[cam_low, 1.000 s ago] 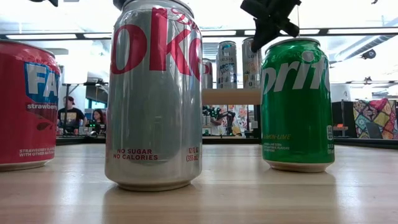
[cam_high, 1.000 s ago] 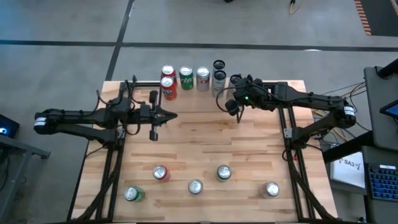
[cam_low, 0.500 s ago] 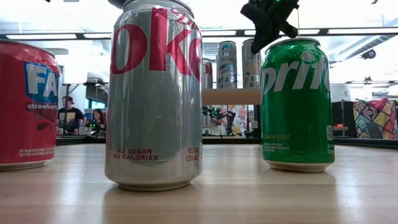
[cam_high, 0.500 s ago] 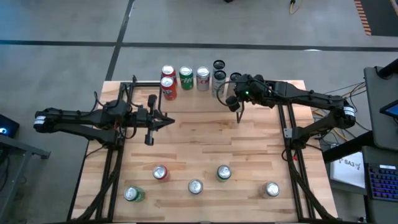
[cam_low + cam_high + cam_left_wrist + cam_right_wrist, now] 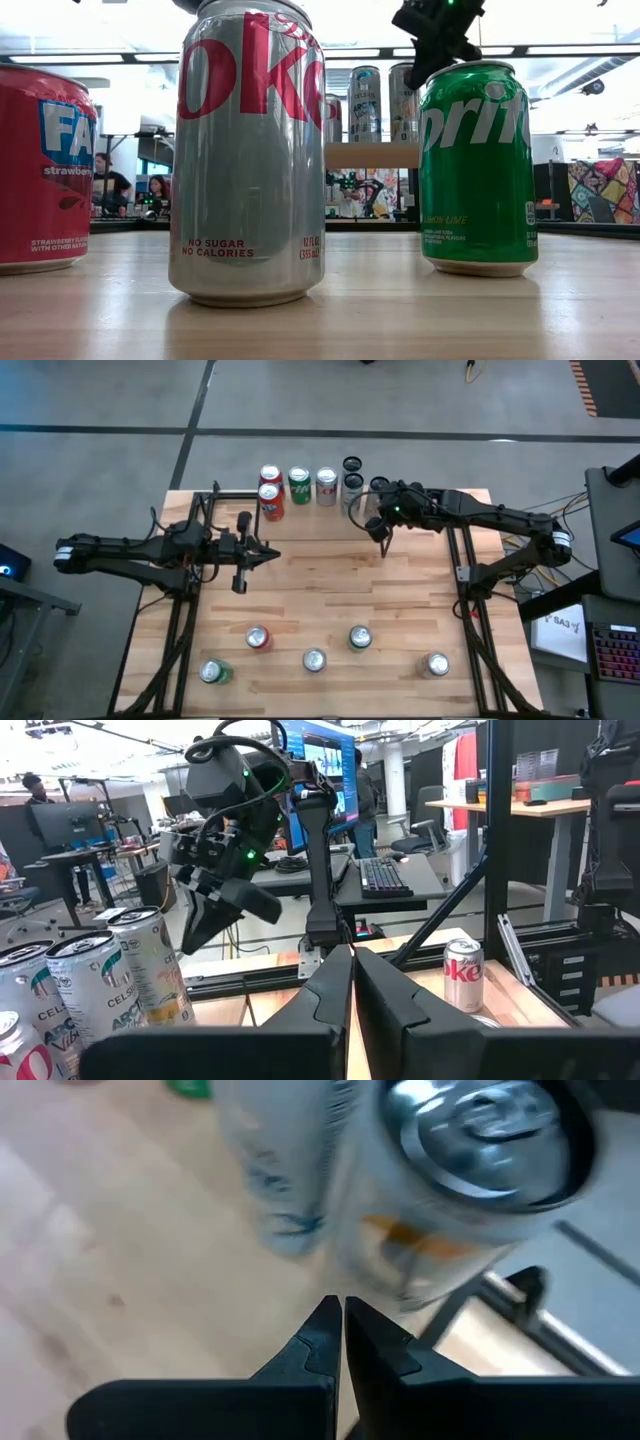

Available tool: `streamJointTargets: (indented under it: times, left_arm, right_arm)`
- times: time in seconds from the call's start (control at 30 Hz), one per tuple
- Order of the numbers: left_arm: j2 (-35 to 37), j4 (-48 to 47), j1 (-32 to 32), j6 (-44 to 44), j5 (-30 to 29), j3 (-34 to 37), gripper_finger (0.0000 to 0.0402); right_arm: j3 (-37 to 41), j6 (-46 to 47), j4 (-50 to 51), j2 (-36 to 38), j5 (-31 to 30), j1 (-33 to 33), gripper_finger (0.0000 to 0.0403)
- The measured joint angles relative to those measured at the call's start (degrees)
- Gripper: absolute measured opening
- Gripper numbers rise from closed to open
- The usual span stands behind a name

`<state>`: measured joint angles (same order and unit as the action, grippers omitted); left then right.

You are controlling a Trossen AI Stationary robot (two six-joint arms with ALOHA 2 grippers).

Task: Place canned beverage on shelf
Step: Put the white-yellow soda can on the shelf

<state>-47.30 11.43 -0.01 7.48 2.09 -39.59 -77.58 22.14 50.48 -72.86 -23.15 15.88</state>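
High view: shelf (image 5: 330, 510) at the bench's far edge carries red, green and silver cans; five more cans stand near the front edge. Right gripper (image 5: 381, 532) hangs beside the shelf's right end, fingers closed, empty. Left gripper (image 5: 268, 550) waits mid-left, closed, empty.

Low view: Diet Coke can (image 5: 250, 150) and Sprite can (image 5: 478, 165) stand up front.

Right wrist view: closed fingers over shelf cans.

Judgement: between placements. Next: stay closed, push the right-end shelf can further back.

closed tool (image 5: 342, 1320), 2 cans (image 5: 470, 1190), wood tabletop (image 5: 110, 1250)
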Motion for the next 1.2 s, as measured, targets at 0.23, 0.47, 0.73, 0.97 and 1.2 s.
streamJointTargets:
  times: [0.23,0.47,0.73,0.97,1.2]
  left_arm:
    - [0.21,0.07,0.00,0.12,-0.04,0.00,0.0000]
    - [0.46,0.11,0.00,0.12,-0.07,0.00,0.0000]
    - [0.54,0.07,0.00,0.14,-0.09,0.00,0.0000]
    - [0.56,0.07,0.00,0.14,-0.09,0.00,0.0000]
    - [0.56,0.05,0.00,0.14,-0.11,0.00,0.0000]
  right_arm:
    - [0.00,-1.73,-1.99,-1.14,-2.26,1.07,0.0009]
    - [0.00,-2.19,-5.16,-3.80,-2.37,1.40,0.0009]
    - [-0.13,-1.70,-4.84,-3.08,-2.37,1.41,0.0009]
    - [-1.84,-1.56,-4.94,-2.62,-3.42,1.40,0.0009]
    - [-2.47,-1.54,-4.96,-2.87,-5.60,1.42,0.0009]
